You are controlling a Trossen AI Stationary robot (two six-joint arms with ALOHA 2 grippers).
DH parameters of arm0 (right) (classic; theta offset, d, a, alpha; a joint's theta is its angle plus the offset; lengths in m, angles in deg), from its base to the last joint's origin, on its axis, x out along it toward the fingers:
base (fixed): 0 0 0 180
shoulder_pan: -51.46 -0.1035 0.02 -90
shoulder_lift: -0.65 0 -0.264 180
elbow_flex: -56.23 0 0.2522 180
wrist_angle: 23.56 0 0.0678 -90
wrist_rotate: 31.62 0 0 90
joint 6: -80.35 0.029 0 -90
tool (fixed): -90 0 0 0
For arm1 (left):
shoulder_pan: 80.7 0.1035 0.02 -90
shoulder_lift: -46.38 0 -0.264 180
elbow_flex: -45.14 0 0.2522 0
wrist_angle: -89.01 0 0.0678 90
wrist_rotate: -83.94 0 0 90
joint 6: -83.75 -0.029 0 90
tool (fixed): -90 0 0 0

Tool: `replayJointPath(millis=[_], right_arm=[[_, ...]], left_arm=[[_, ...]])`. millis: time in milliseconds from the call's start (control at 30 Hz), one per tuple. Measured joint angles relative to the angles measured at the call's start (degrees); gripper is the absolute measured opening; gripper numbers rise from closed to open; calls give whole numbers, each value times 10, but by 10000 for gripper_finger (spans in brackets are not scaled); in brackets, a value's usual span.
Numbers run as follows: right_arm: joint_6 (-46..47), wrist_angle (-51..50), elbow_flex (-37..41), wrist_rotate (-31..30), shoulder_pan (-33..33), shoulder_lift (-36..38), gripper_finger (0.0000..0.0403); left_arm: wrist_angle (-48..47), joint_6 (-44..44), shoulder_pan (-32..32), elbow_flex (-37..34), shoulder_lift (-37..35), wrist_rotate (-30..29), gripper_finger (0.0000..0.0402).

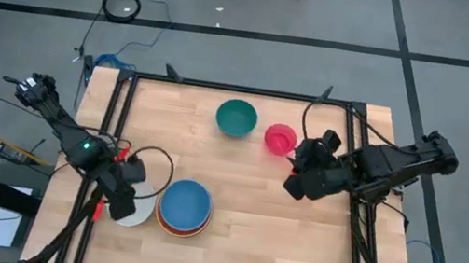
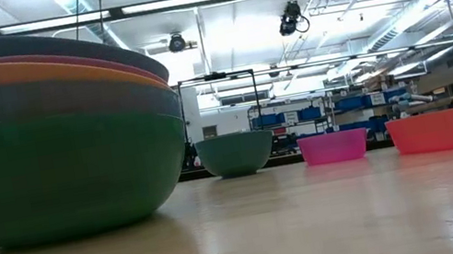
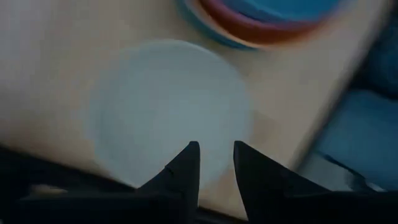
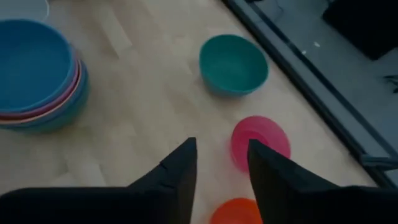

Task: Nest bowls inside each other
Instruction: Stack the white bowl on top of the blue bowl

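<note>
A stack of several nested bowls [image 1: 185, 207], blue on top, stands near the table's front left, and it fills the left of the low view [image 2: 57, 147]. Beside it sits a white bowl [image 3: 168, 106]. My left gripper [image 3: 216, 146] hangs open above that bowl's rim, pointing steeply down. At the far middle a teal bowl [image 1: 237, 118] and a magenta bowl [image 1: 280, 139] rest upright on their bases. A red-orange bowl [image 4: 239, 213] sits near them, hidden under my right arm in the high view. My right gripper [image 4: 222, 143] is open in the air above the magenta and red-orange bowls, with nothing between its fingers.
Black frame rails [image 1: 116, 132] run along the table's left, far and right sides, with cables at the left one. Bare wood [image 1: 274, 242] lies between the stack and the right rail.
</note>
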Motion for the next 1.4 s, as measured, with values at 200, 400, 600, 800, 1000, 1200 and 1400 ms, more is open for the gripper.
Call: replayJointPath(millis=[200,400,600,800,1000,1200,1400], right_arm=[[17,-3,0,21,-13,0,179],[54,-52,0,19,-32,-1,200],[88,-98,0,19,-47,-1,198],[100,-98,0,18,-49,-1,197],[105,-97,0,18,-49,-1,197],[109,-96,0,18,-49,-1,197],[110,-96,0,18,-49,-1,197]], left_arm=[[63,-7,-36,1,20,12,106],[58,-118,-92,-5,75,-26,106],[33,-128,-118,-35,122,-42,106],[96,-103,-121,-59,127,-38,106],[161,-90,-134,-61,127,-37,106],[168,-58,-142,-86,128,-44,106],[202,-54,-142,-107,128,-46,106]])
